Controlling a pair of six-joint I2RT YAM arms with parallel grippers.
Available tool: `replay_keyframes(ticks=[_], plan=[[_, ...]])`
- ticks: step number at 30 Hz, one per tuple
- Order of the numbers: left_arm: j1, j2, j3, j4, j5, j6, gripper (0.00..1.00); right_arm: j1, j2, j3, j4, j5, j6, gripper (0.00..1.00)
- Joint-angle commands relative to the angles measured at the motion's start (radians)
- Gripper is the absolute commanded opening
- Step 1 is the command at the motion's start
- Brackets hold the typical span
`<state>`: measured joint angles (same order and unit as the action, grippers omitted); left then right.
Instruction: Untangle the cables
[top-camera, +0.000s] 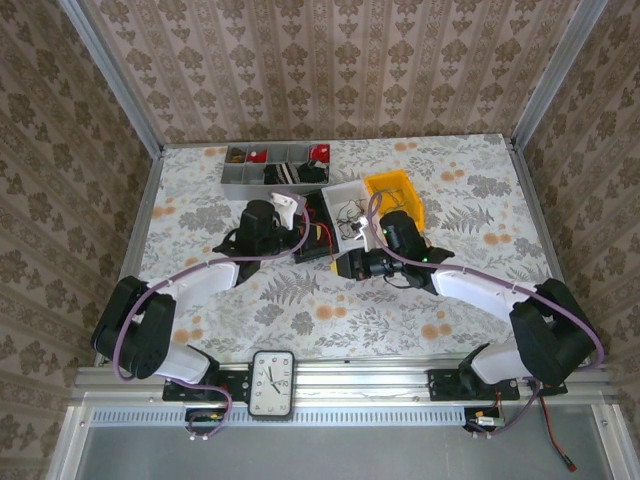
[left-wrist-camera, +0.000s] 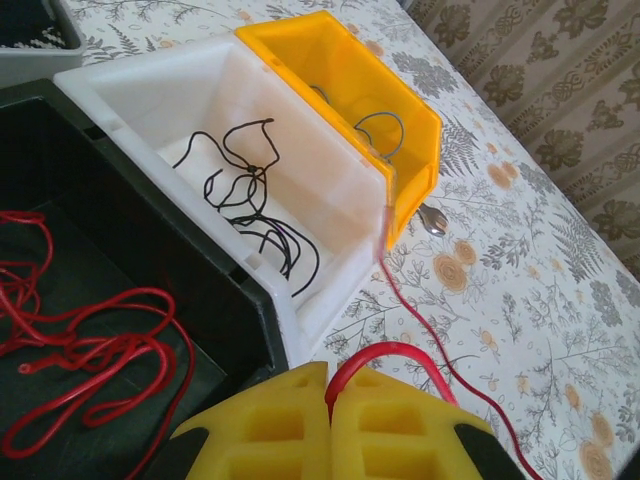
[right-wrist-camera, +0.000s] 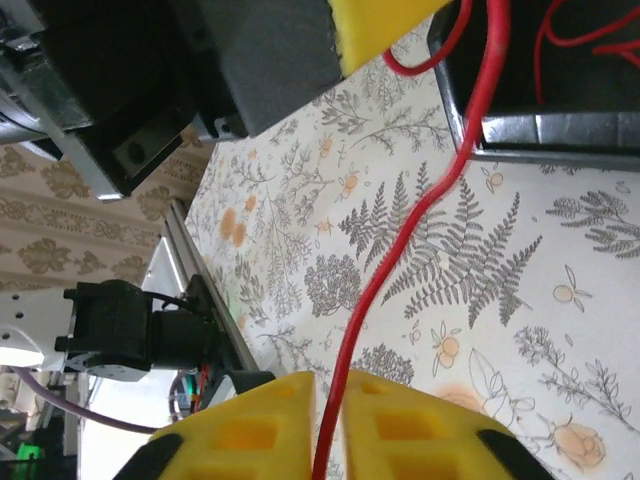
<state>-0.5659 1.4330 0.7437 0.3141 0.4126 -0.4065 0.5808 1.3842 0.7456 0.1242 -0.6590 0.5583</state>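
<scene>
Right wrist, right hand (right-wrist-camera: 328, 400) pinching red cable (right-wrist-camera: 400, 232), left hand (left-wrist-camera: 328, 390) pinching it too

left arm (top-camera: 200, 275) and right arm (top-camera: 470, 285) at black bin (top-camera: 312, 256) with red cables (top-camera: 321, 234), white bin (top-camera: 345, 187), yellow bin (top-camera: 395, 183)

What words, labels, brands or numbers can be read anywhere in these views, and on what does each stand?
No text reads clearly in these views.
Clock on the near rail: marks around its dial, too small and blurred to read.
Yellow bin, white bin, black bin: no print on the faces that show.
</scene>
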Motion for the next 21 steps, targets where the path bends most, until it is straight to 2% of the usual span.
replay_keyframes(ticks=[1, 7, 12, 18, 21], plan=[[0.018, -0.034, -0.001, -0.012, -0.023, 0.024, 0.0, 0.001, -0.04, -0.009, -0.016, 0.026, -0.018, 0.04], [-0.016, -0.025, 0.018, -0.088, -0.003, 0.096, 0.0, -0.062, -0.039, -0.027, 0.282, 0.039, 0.164, 0.01], [-0.076, -0.01, 0.025, -0.111, 0.035, 0.133, 0.0, -0.099, 0.075, 0.019, 0.558, 0.125, 0.349, 0.01], [-0.104, -0.028, -0.002, -0.026, 0.139, 0.119, 0.0, -0.102, 0.183, 0.077, 0.632, 0.361, 0.458, 0.01], [-0.107, -0.036, 0.008, -0.014, 0.183, 0.1, 0.0, -0.102, 0.197, 0.124, 0.578, 0.416, 0.458, 0.01]])
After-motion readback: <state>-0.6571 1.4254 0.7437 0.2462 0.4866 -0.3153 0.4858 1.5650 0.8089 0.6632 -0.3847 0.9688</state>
